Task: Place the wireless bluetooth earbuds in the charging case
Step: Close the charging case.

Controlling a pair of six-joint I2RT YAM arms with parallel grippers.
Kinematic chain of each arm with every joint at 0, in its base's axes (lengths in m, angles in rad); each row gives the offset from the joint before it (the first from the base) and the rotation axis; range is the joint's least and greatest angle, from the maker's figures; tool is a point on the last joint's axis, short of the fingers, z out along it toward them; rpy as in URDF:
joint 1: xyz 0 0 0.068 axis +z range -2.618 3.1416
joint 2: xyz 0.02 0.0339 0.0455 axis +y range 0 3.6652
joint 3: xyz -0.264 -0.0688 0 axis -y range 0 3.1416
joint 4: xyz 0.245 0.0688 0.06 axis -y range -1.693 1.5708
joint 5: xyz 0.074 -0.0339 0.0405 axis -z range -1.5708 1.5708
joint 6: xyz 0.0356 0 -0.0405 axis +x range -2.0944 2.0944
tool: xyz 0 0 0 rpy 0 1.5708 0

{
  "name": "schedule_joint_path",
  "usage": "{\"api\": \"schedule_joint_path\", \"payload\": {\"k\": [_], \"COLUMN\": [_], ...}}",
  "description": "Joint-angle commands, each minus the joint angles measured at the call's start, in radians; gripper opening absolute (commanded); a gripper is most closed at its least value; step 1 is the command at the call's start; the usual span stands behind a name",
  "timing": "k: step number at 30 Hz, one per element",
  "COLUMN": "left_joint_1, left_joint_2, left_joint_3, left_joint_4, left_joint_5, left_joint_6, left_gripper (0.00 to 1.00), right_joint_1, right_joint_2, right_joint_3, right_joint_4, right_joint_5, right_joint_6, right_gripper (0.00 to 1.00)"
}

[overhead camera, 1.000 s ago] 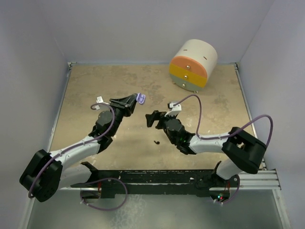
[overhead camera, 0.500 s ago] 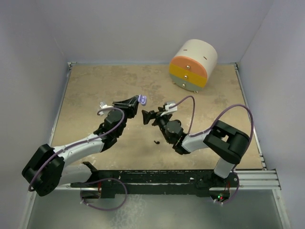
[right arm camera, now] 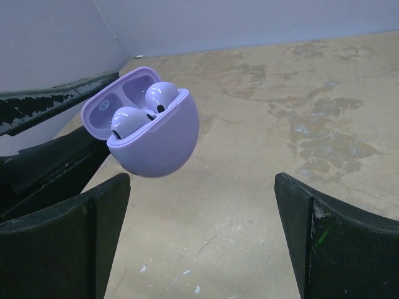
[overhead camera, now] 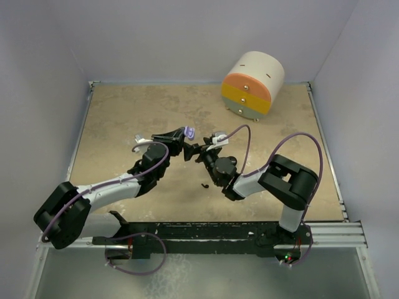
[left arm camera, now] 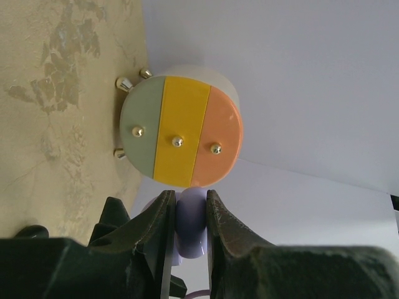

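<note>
Top view: left gripper [overhead camera: 182, 135] holds the lavender case [overhead camera: 189, 132] in the air over mid table [overhead camera: 112, 118], right gripper [overhead camera: 196, 151] just beside it, almost nose to nose; a black speck [overhead camera: 204, 185] lies on the table below them, too small to tell what it is; round drawer box [overhead camera: 252, 84] sits well apart at the far right, walls far off, plenty of room around. Left wrist view: fingers clamped on the case [left arm camera: 190, 230], drawer box [left arm camera: 181, 131] beyond. Right wrist view: jaws spread wide and empty, right gripper [right arm camera: 199, 187] facing the case [right arm camera: 153, 140]; lid open, two lavender earbuds [right arm camera: 161, 96] seated in their wells. Insertion looks done for this pair, lid not yet shut; tight spot is only the gap between the two grippers
</note>
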Motion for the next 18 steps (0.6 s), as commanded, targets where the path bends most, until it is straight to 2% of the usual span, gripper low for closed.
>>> {"api": "schedule_joint_path", "payload": {"k": [1,6,9,13,18], "left_joint_1": [-0.005,-0.005,-0.005,-0.002,0.001], "left_joint_2": [-0.017,-0.072,-0.111,-0.159,-0.168], "left_joint_3": [-0.024,-0.104,-0.143,-0.194,-0.189], "left_joint_4": [-0.046,-0.062,-0.095,-0.110,-0.128], "left_joint_5": [-0.046,-0.074,-0.084,-0.117,-0.137], "left_joint_6": [-0.068,-0.087,-0.084,-0.078,-0.027], "left_gripper": [0.00,0.00,0.00,0.00,0.00], "right_joint_1": [0.003,0.001,-0.002,-0.002,-0.002], "right_joint_2": [-0.011,-0.060,-0.119,-0.191,-0.231], "right_joint_3": [0.017,-0.019,-0.097,-0.115,-0.143], "right_joint_4": [0.073,-0.001,0.065,-0.036,-0.071], "right_joint_5": [0.074,0.225,0.243,0.267,0.252], "right_joint_6": [-0.008,0.053,0.055,0.087,0.094], "right_gripper": [1.00,1.00,1.00,1.00,1.00]}}
